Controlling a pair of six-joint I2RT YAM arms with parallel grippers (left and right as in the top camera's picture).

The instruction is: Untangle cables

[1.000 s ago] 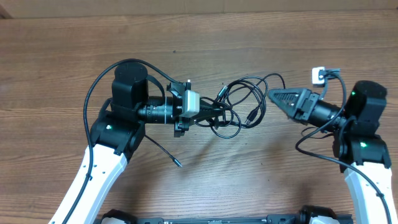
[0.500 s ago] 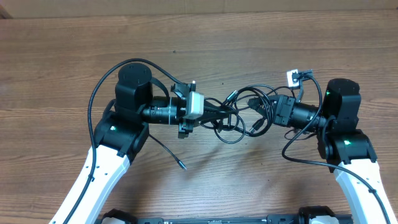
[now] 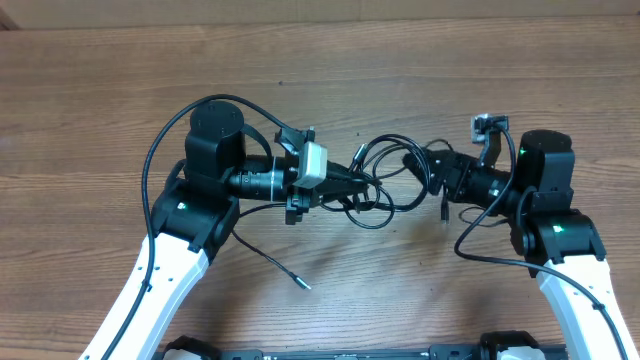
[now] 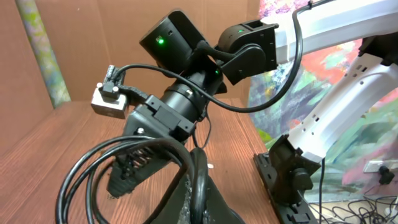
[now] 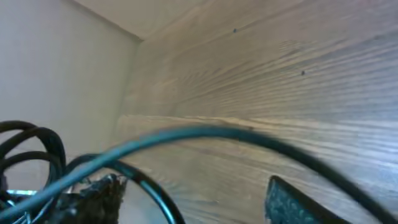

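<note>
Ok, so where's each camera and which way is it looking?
Overhead: above the table, looking straight down; shows left arm, right arm, left gripper, right gripper, cables between them.
Left wrist: on the left arm, facing along its own dark fingers toward the right arm; cables loop in front.
Right wrist: on the right arm, looking low across the table; its own open fingertips at the bottom, one blurry cable close.
Shared: overhead and left wrist both show the right arm.

Soft even light; right wrist's near cables (image 5: 186, 132) blurred, perhaps motion.
</note>
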